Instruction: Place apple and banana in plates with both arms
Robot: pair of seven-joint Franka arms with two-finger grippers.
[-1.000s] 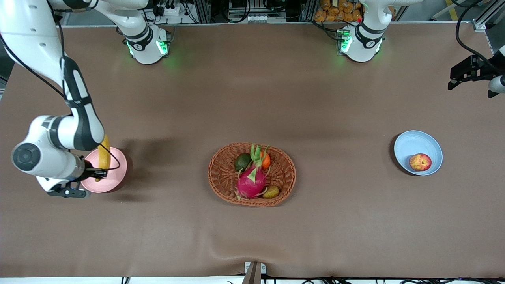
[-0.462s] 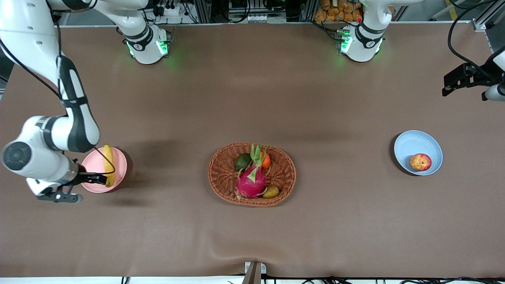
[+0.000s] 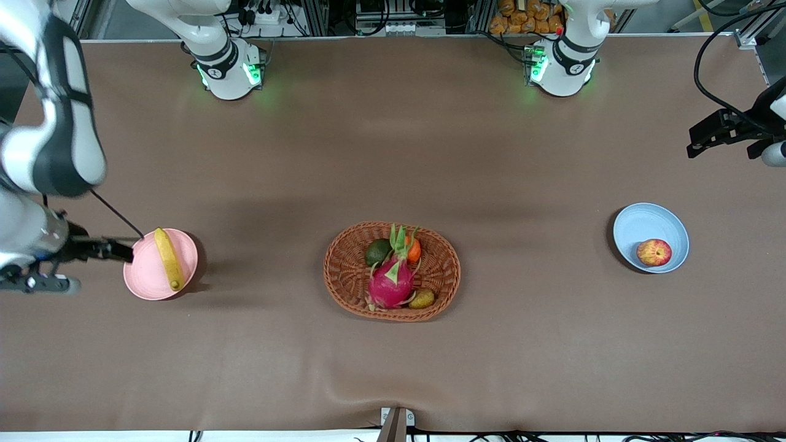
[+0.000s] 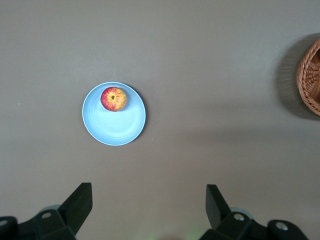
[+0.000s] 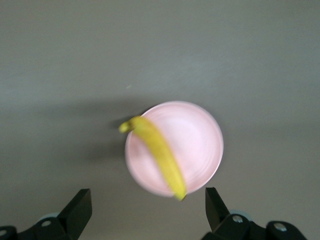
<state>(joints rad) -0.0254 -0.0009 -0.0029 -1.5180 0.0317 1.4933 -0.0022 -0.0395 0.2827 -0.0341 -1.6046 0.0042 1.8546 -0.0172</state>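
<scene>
The right hand hangs open and empty in the air at the edge of the pink plate, at the right arm's end of the counter. The banana lies across that plate, its long axis running from the robots' side toward the front camera, one tip past the rim.

The woven basket of fruit sits mid-counter.

The apple rests in the blue plate, against its camera-side rim. The left hand, open and empty, hangs high over the counter at the left arm's end.

The brown covering is smooth, rippled at the near edge.
</scene>
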